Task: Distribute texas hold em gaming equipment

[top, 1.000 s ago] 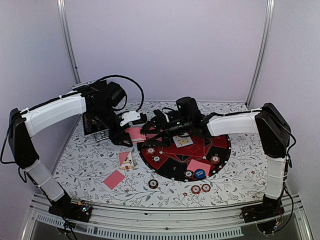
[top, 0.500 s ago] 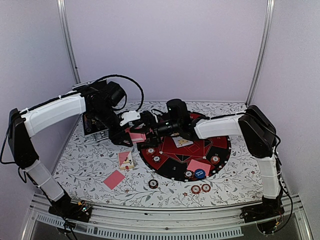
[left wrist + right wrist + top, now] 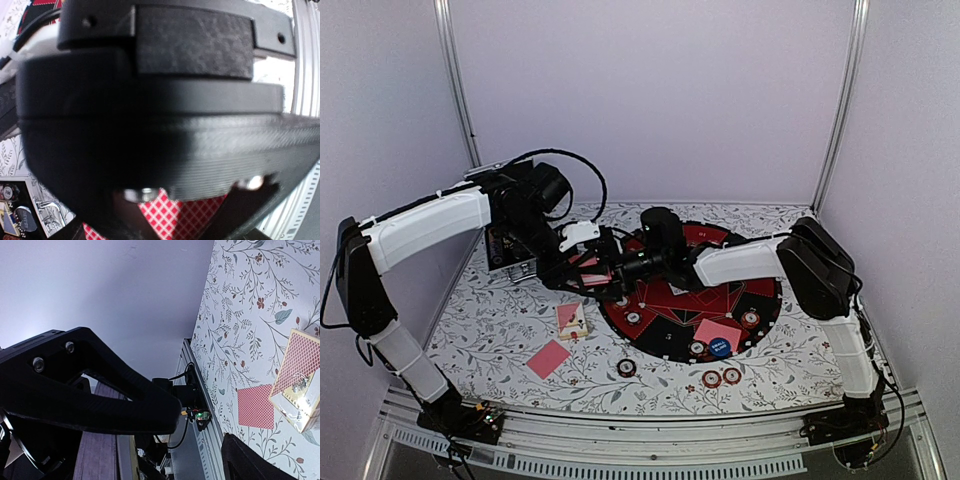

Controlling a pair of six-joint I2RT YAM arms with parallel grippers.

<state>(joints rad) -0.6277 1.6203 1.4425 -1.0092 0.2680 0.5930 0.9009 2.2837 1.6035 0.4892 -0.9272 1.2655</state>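
My left gripper [image 3: 570,274] is shut on a stack of pink-backed cards [image 3: 586,264] over the mat's left edge. The left wrist view shows those cards [image 3: 175,215] at the bottom, behind the right gripper's black body, which fills most of that view. My right gripper [image 3: 599,276] reaches left and stands open right at the stack. Its fingers [image 3: 100,400] have the stack showing between them. A single pink card [image 3: 256,407] and a card box [image 3: 300,385] lie on the cloth below. On the round mat [image 3: 760,275] lie chips [image 3: 633,318], a pink card [image 3: 717,332] and a blue button [image 3: 720,347].
The black case [image 3: 508,250] stands at the back left behind the left arm. Loose chips [image 3: 627,367] [image 3: 720,377] lie on the flowered cloth in front of the mat. A metal rail [image 3: 620,440] runs along the near edge.
The right arm has swung left across the mat until its gripper meets the cards held by the left gripper, and its jaws have narrowed a little. The left arm has stayed still.
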